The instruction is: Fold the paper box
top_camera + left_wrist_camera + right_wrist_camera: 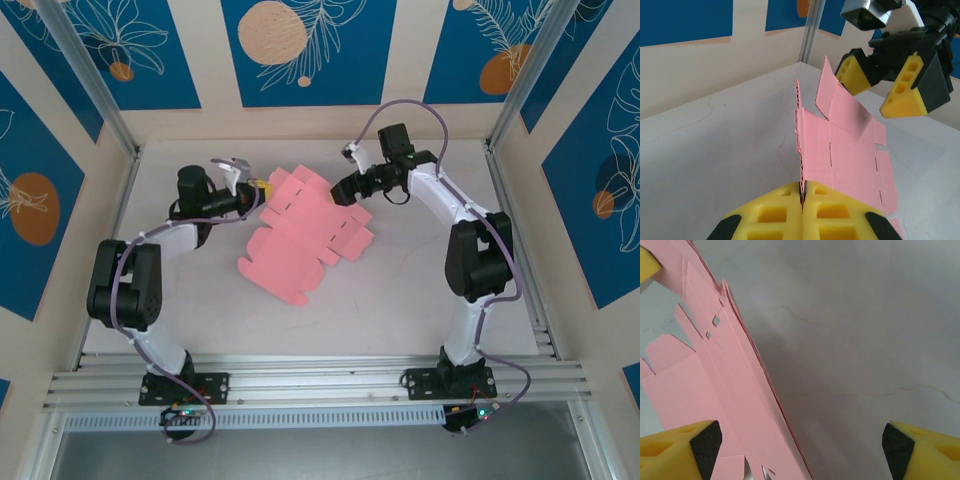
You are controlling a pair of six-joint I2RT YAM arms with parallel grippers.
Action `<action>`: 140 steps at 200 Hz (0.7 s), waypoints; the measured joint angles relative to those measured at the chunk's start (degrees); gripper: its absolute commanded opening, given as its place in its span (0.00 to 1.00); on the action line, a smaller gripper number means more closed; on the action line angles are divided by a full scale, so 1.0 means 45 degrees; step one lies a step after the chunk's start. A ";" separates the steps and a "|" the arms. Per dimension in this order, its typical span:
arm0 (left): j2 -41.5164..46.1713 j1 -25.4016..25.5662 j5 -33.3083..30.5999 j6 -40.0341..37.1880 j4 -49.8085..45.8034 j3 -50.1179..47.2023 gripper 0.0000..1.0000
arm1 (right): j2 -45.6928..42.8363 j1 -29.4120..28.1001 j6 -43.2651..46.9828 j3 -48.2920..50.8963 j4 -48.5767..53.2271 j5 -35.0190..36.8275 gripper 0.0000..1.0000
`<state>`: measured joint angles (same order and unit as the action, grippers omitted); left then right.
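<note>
The paper box (305, 232) is a flat pink cut-out sheet with tabbed edges, lying mid-table and tilted up at its far side. My left gripper (262, 190) is shut on the sheet's far-left edge; in the left wrist view the card's edge (801, 150) runs straight into the closed yellow pads (802, 200). My right gripper (340, 190) is open at the sheet's far-right edge. In the right wrist view its pads (702, 442) stand wide apart, and the sheet (715, 385) passes the left one. The right gripper's yellow fingers (905, 92) also show in the left wrist view above a raised flap (832, 95).
The white tabletop (420, 290) is walled by panels with blue prints and aluminium posts (90, 85). Bare table lies in front of the sheet and to the right of it. A metal rail (320, 385) runs along the near edge by the arm bases.
</note>
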<state>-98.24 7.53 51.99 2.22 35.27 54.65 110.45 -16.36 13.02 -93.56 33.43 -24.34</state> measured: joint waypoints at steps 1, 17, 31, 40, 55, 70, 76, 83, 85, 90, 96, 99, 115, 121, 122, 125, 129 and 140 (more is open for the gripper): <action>0.0000 0.0000 -0.0010 0.0000 0.0010 -0.0005 0.00 | 0.0000 0.0000 0.0015 0.0015 -0.0005 -0.0010 0.82; 0.0000 0.0000 -0.0092 0.0112 0.0185 -0.0097 0.00 | 0.0000 0.0000 0.0039 0.0398 -0.0117 -0.0185 0.76; 0.0000 0.0000 -0.0219 0.0204 0.0369 -0.0165 0.00 | 0.0000 0.0000 0.0039 0.0738 -0.0233 -0.0282 0.67; 0.0000 0.0000 -0.0325 0.0272 0.0452 -0.0199 0.00 | 0.0000 0.0000 0.0000 0.0918 -0.0301 -0.0355 0.61; 0.0000 0.0000 -0.0510 0.0389 0.0573 -0.0257 0.00 | 0.0000 -0.0005 -0.0024 0.1112 -0.0418 -0.0418 0.49; 0.0000 0.0000 -0.0733 0.0476 0.0685 -0.0374 0.00 | 0.0000 -0.0005 -0.0049 0.1185 -0.0554 -0.0403 0.37; 0.0000 0.0000 -0.0816 0.0520 0.0719 -0.0418 0.00 | 0.0000 -0.0029 -0.0092 0.1185 -0.0612 -0.0340 0.32; 0.0000 0.0000 -0.0903 0.0529 0.0733 -0.0457 0.00 | 0.0000 -0.0058 -0.0053 0.1185 -0.0670 -0.0209 0.25; 0.0000 0.0000 -0.0923 0.0529 0.0733 -0.0466 0.01 | 0.0000 -0.0068 0.0058 0.1185 -0.0714 -0.0146 0.23; 0.0000 0.0000 -0.0952 0.0539 0.0733 -0.0476 0.06 | 0.0000 -0.0092 -0.0015 0.1185 -0.0733 -0.0005 0.19; 0.0000 0.0000 -0.0981 0.0549 0.0733 -0.0486 0.13 | 0.0000 -0.0146 -0.0005 0.1185 -0.0758 0.0209 0.14; 0.0000 0.0005 -0.0991 0.0510 0.0733 -0.0486 0.16 | 0.0000 -0.0189 0.0136 0.1185 -0.0777 0.0350 0.12; 0.0015 0.0034 -0.1030 0.0510 0.0631 -0.0495 0.39 | -0.0029 -0.0525 0.0369 0.1180 -0.0753 0.1229 0.06; 0.0039 0.0039 -0.1039 0.0413 0.0544 -0.0495 0.46 | -0.0044 -0.0680 0.0500 0.1175 -0.0714 0.1598 0.03; 0.0049 0.0039 -0.1049 0.0452 0.0510 -0.0495 0.47 | -0.0044 -0.0699 0.0510 0.1175 -0.0704 0.1651 0.03; 0.0068 0.0034 -0.1098 0.0500 0.0413 -0.0495 0.51 | -0.0049 -0.0777 0.0554 0.1156 -0.0690 0.1821 0.02; 0.0107 0.0034 -0.1088 0.0403 0.0330 -0.0495 0.56 | -0.0058 -0.0889 0.0675 0.1117 -0.0651 0.2127 0.00; 0.0287 0.0039 -0.1243 0.0189 -0.0083 -0.0495 0.68 | -0.0092 -0.1112 0.1010 0.0986 -0.0510 0.2759 0.00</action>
<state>-96.95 7.70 46.39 3.07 34.89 52.42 110.04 -21.37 17.56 -89.12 31.14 -11.92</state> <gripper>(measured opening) 0.544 0.058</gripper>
